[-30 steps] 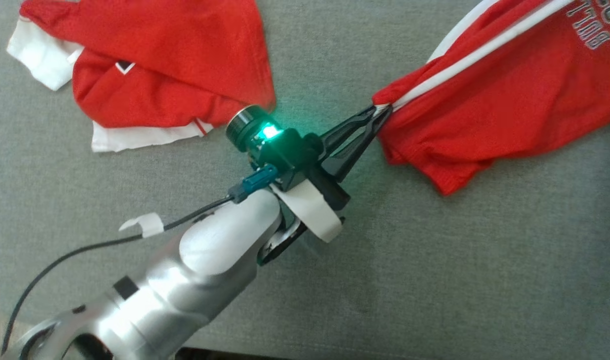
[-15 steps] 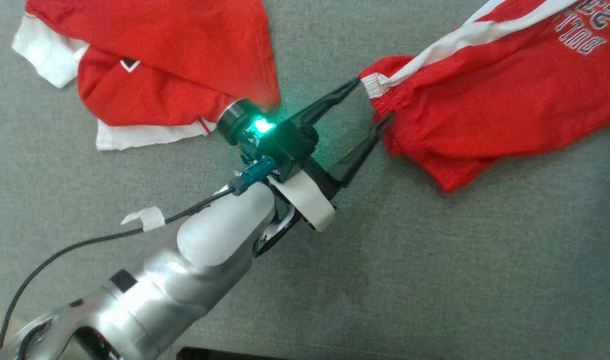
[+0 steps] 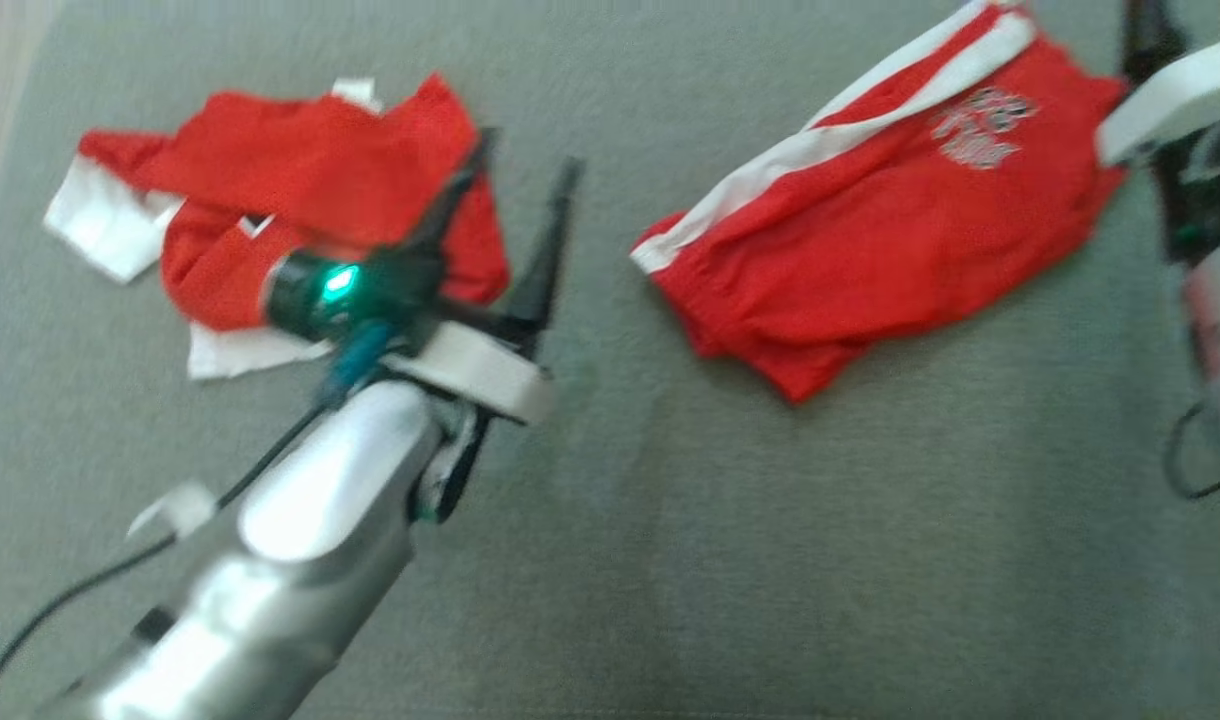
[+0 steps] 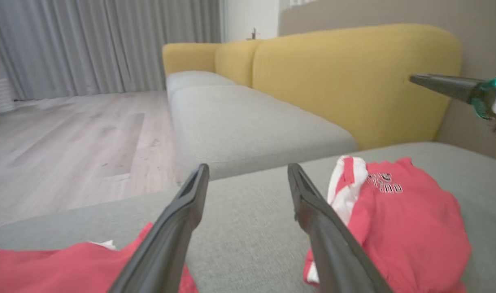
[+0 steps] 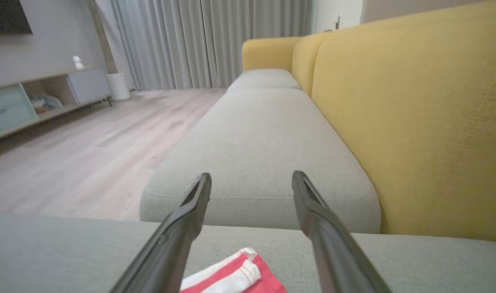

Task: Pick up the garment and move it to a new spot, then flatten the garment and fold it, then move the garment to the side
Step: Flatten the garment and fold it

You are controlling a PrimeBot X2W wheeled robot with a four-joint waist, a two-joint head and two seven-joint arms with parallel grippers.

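The garment [image 3: 870, 230], red shorts with a white side stripe and a printed logo, lies loose on the grey sofa seat [image 3: 770, 550] at the upper right of the head view. My left gripper [image 3: 525, 160] stands open to the garment's left, apart from it, hovering over the edge of a second red and white garment [image 3: 300, 190]. In the left wrist view the open gripper [image 4: 248, 167] has the shorts [image 4: 406, 228] to its right. My right gripper [image 5: 251, 176] is open and empty, with a corner of the shorts [image 5: 236, 276] below it. The right arm [image 3: 1170, 90] shows at the head view's right edge.
Yellow sofa backrests [image 5: 414, 122] rise behind the grey seat cushions [image 5: 264, 162]. A wooden floor [image 4: 69, 134] lies beyond the seat's edge, with grey curtains [image 5: 211, 40] and a low cabinet [image 5: 36, 101] further off. The other arm's finger [image 4: 439, 84] crosses the left wrist view's right side.
My left gripper opened and let go of the shorts' waistband corner, then drew back to the left. The shorts settled on the seat. The camera has shifted, bringing the right arm into view.
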